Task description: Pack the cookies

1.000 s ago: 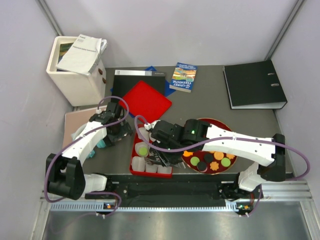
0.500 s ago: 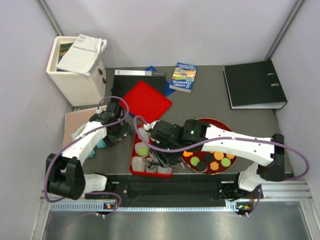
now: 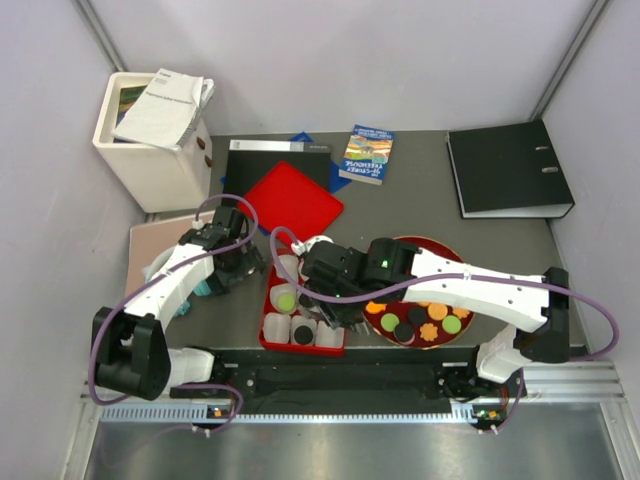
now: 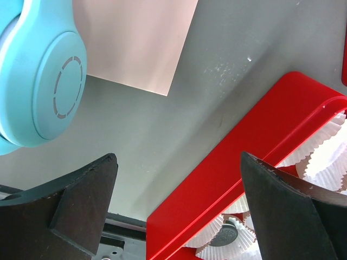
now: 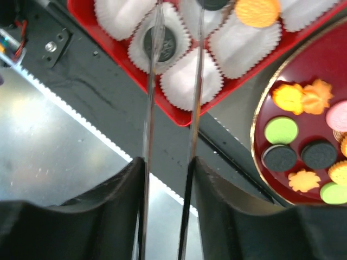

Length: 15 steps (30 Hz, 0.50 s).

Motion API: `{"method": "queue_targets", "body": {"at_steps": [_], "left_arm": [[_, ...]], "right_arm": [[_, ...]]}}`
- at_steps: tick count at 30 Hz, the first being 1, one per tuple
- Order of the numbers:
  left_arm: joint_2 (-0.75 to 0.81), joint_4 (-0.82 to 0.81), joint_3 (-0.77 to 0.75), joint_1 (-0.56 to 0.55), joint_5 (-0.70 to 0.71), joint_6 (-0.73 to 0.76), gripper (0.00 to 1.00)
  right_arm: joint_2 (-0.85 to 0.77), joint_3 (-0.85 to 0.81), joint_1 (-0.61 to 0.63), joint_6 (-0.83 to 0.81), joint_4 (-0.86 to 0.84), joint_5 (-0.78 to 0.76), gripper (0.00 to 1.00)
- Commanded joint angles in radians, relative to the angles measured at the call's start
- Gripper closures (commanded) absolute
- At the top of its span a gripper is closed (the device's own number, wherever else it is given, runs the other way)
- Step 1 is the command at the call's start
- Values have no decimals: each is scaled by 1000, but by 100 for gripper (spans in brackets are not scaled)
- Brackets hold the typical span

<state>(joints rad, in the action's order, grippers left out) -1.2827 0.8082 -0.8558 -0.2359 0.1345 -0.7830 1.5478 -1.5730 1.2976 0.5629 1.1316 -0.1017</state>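
Left wrist view: left gripper (image 4: 179, 162) splayed wide, empty; red tray (image 4: 227, 179) wall runs under one finger, a dark cookie (image 4: 224, 236) half hidden behind that wall. Right gripper (image 5: 169, 162) clenched on tongs (image 5: 147, 108), tips cut off at frame edge, so any load is unclear. Loose cookies (image 5: 281, 130) sit on plate (image 5: 309, 65) to its right.

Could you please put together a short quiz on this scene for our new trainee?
1. True or false: the left gripper is shut.
2. What is the right gripper clamped on? A) tongs B) a spoon C) a paper liner
3. Fill in: the cookies not yet packed lie on a round ___ plate.
Key: 1 false, its jaws stand wide open with nothing between them; 2 A; 3 red.
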Motion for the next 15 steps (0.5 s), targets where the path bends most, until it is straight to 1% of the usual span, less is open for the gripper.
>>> {"method": "queue_targets", "body": {"at_steps": [1, 2, 4, 8, 15], "left_arm": [[22, -20, -5, 6, -9, 8, 1], [20, -21, -2, 6, -9, 8, 1], [17, -26, -2, 6, -13, 8, 1], [10, -27, -5, 4, -22, 10, 1], [6, -27, -5, 4, -22, 13, 1]], "right_arm": [[-66, -22, -73, 60, 22, -90, 62], [-75, 0, -92, 69, 20, -90, 65], [-89, 10, -139, 68, 13, -93, 69], [-58, -25, -178, 26, 19, -105, 80], [20, -38, -201, -12, 1, -87, 82]]}}
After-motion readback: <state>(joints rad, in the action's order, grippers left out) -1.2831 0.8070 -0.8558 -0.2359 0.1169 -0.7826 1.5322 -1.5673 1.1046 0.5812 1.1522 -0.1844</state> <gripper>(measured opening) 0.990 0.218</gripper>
